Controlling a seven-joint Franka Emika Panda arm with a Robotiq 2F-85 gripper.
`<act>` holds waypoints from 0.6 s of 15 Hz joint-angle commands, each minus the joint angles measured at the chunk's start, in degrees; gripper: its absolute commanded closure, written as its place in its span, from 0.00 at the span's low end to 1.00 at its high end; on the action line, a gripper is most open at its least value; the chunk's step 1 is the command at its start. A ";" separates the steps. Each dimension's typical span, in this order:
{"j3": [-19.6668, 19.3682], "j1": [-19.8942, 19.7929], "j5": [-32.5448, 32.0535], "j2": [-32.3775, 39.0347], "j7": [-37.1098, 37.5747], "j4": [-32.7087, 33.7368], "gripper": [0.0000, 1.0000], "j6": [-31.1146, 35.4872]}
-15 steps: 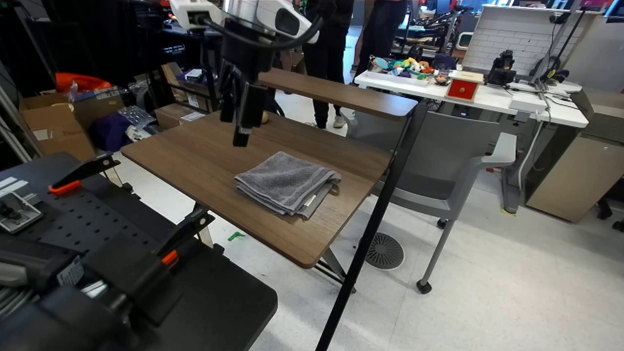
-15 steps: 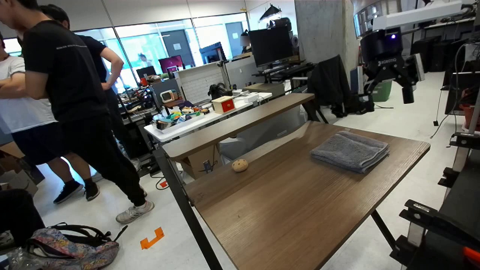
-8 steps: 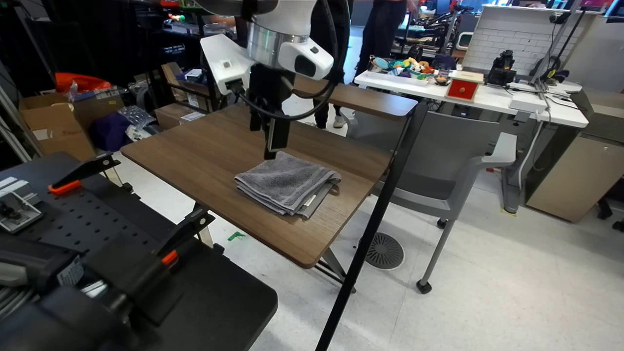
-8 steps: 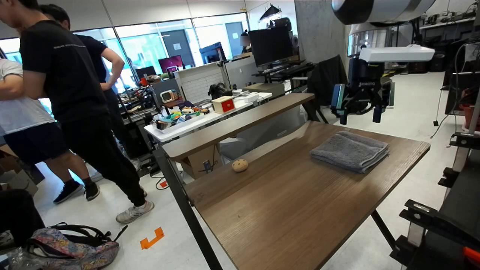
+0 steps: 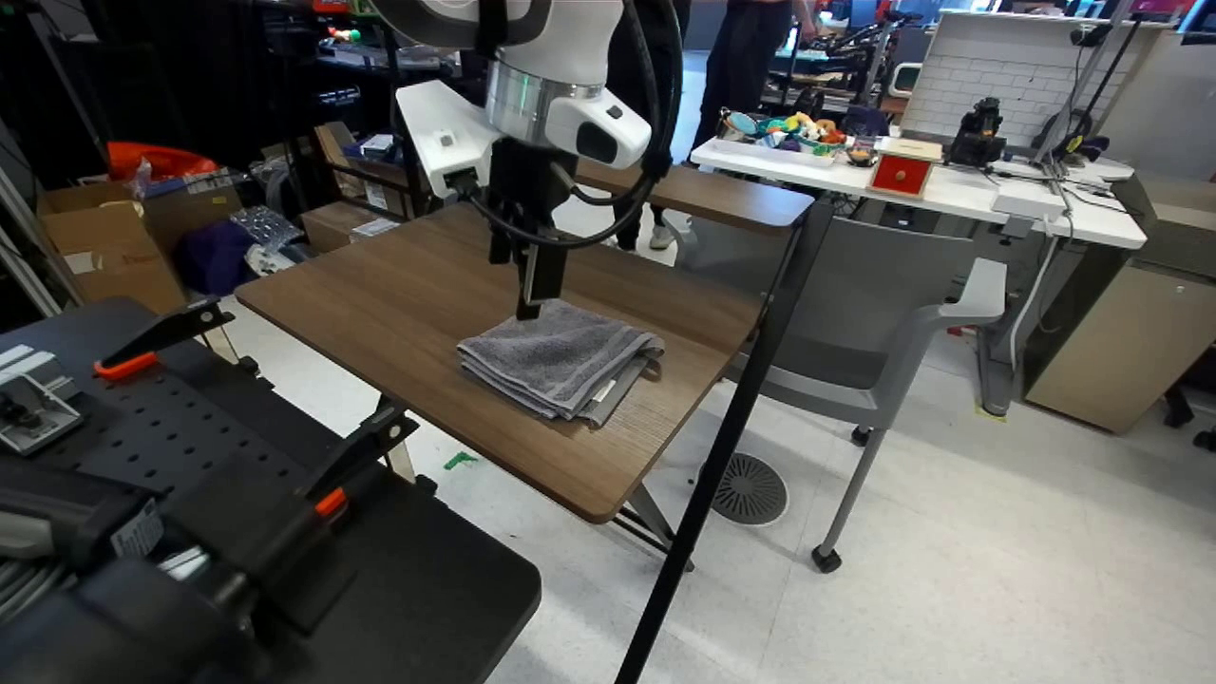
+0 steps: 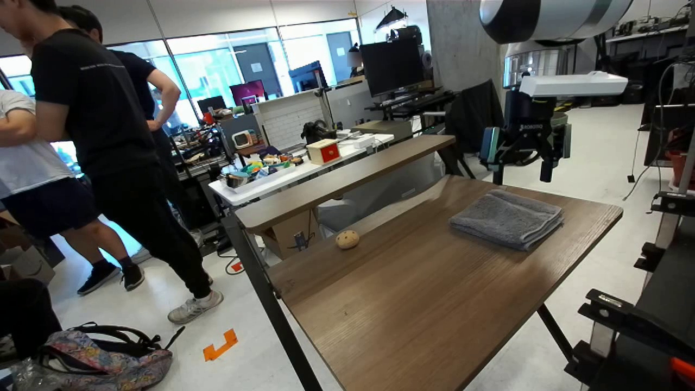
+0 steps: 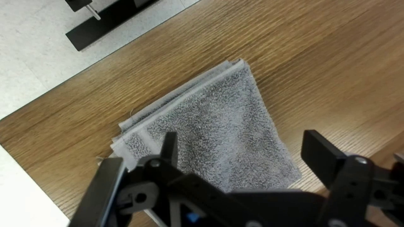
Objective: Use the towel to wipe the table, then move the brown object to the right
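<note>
The robot arm (image 6: 564, 21), large monitor (image 6: 392, 65) and cluttered white desk (image 5: 966, 198) mark this as a lab.

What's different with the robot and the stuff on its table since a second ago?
The gripper came lower, toward the towel. It's wide open and has grabbed nothing. The towel and the brown object stayed put on the table.

Open central tabletop (image 6: 423, 288), raised shelf (image 6: 347, 182) alongside

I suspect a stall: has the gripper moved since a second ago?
Yes: in both exterior views, the gripper has come down and closer to the towel, which lies unmoved.
</note>
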 commanded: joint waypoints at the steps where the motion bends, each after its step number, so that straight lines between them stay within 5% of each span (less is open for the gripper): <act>1: 1.03 -0.77 1.88 3.53 1.40 2.74 0.00 7.33; 9: 1.53 -0.33 1.25 19.58 9.21 13.56 0.00 16.57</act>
